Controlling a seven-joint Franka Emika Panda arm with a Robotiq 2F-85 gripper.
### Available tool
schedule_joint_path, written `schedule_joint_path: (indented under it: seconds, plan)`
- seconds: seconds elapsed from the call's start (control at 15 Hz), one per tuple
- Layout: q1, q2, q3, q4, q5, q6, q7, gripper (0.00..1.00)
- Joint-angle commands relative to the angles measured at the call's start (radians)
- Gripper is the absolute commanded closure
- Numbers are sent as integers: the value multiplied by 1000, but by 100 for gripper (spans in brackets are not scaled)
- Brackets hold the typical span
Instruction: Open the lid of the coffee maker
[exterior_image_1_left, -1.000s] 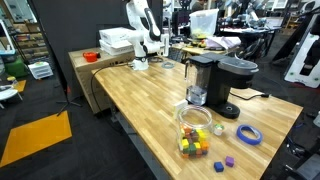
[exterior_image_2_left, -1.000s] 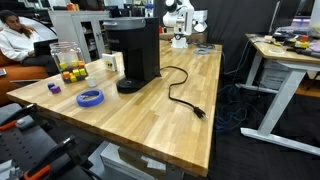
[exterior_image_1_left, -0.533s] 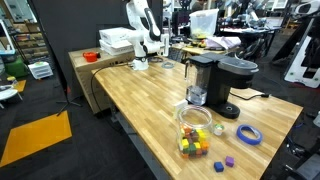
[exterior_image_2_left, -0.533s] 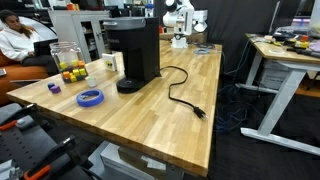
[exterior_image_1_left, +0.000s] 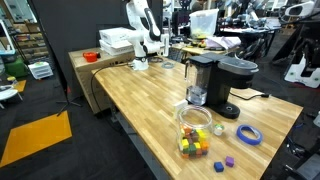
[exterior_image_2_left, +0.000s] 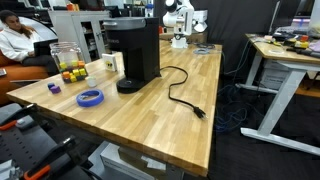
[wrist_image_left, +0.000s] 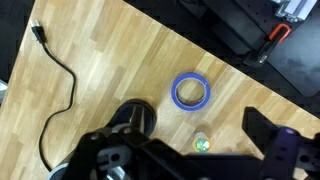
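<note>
Desk (exterior_image_1_left: 130, 95): a long butcher-block wooden top, set in a crowded workshop with a dark floor, further benches behind and an orange floor mat (exterior_image_1_left: 35, 135) at one side. Black plastic single-serve coffee maker (exterior_image_1_left: 205, 82): stood upright near one end of the desk, well apart from the white robot arm (exterior_image_1_left: 138, 22) at the far end. Its rounded dark grey-black lid (exterior_image_1_left: 238, 66) is seen lying down on the overhanging head. Clear jar of coloured blocks (exterior_image_1_left: 196, 128): placed just beside the coffee maker's base, toward the desk corner. Blue ring of tape (exterior_image_1_left: 249, 134) and small purple block (exterior_image_1_left: 228, 160): laid flat near the corner edge. A broad stretch of open wood is left between the arm and the coffee maker. Black power cord (exterior_image_2_left: 182, 92): shown in one exterior view, in another exterior view taken from the front of the machine and in the wrist view, curled on the desk with its plug lying on the wood. A seated person (exterior_image_2_left: 18, 40) is also caught in that exterior view. End effector (wrist_image_left: 172, 135): recorded in the wrist view as blurred dark fingers spread wide, with nothing held, above the desk and the tape ring.
</note>
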Motion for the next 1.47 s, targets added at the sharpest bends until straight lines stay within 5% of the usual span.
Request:
schedule_joint_path:
  seconds: [0.0,0.2,0.8,0.87,1.4]
  plan:
    - [10,1,-9,3,-6,-3,4,0]
    - [10,2,-9,3,-6,-2,4,0]
    - [131,-50,-86,-37,2,20,-456,0]
    - [103,-33,-52,-19,17,0,-376,0]
    - [126,-37,-70,-27,48,10,-417,0]
